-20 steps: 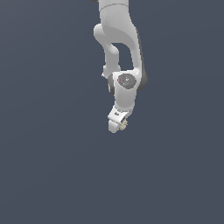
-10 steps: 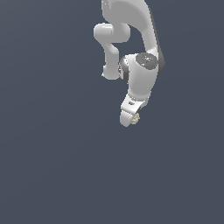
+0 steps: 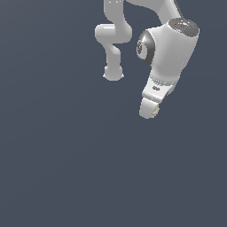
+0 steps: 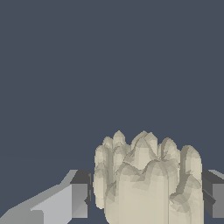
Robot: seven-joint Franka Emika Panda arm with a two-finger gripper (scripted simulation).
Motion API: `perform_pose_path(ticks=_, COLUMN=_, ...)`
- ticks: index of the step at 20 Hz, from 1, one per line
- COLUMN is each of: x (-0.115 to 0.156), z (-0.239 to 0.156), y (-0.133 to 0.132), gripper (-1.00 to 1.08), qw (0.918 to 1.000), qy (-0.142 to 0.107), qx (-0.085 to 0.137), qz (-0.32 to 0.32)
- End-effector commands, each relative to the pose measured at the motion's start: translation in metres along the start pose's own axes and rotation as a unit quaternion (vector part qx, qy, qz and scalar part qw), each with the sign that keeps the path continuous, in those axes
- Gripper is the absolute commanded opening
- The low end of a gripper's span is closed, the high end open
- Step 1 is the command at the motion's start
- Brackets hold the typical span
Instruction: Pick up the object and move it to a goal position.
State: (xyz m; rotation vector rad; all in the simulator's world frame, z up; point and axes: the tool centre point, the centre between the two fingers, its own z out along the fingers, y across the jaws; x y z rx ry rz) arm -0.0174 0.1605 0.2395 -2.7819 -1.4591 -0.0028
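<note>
**Beige clump pinched in the gripper, high against a plain background**

While the white arm [image 3: 170,48] reaches down from the top of the exterior view toward that view's right, its gripper [image 3: 150,111] points downward and slightly to the exterior view's left. A small patch of beige shows at the gripper's tip: this is the clump [image 3: 154,113], peeking out on the side toward the exterior view's right and much smaller than the gripper that carries it. Nothing lies under it but flat slate-blue background.

The wrist view shows the hold more closely. The clump [image 4: 146,179] is a knobbly, cream-coloured lump made of many rounded bumps, and it sits between the two fingers. One finger [image 4: 72,199] is pale grey with a dark pad and touches one flank of the clump; the other finger [image 4: 215,197] is only partly in the picture and presses the opposite flank. So the jaws are closed onto the clump, pinching it from both sides, with no gap visible between pads and lump.

The base of the arm, with its shoulder [image 3: 113,37], stands further toward the exterior view's left, well apart from the gripper.
</note>
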Motion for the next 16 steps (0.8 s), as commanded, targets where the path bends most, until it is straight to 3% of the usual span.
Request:
perform_pose_path(ticks=1, x=0.010, z=-0.015, y=-0.003, gripper=-1.00, qw=1.0000, qy=-0.001, qx=0.001, qz=0.001)
perform_pose_path(ticks=8, x=0.026, z=-0.040, y=-0.006, gripper=-1.00, qw=1.0000, qy=-0.001, qx=0.000, qz=0.001)
perform_pose_path(ticks=16, x=0.027, z=-0.041, y=-0.005, gripper=-1.00, qw=1.0000, qy=-0.001, qx=0.000, qz=0.001)
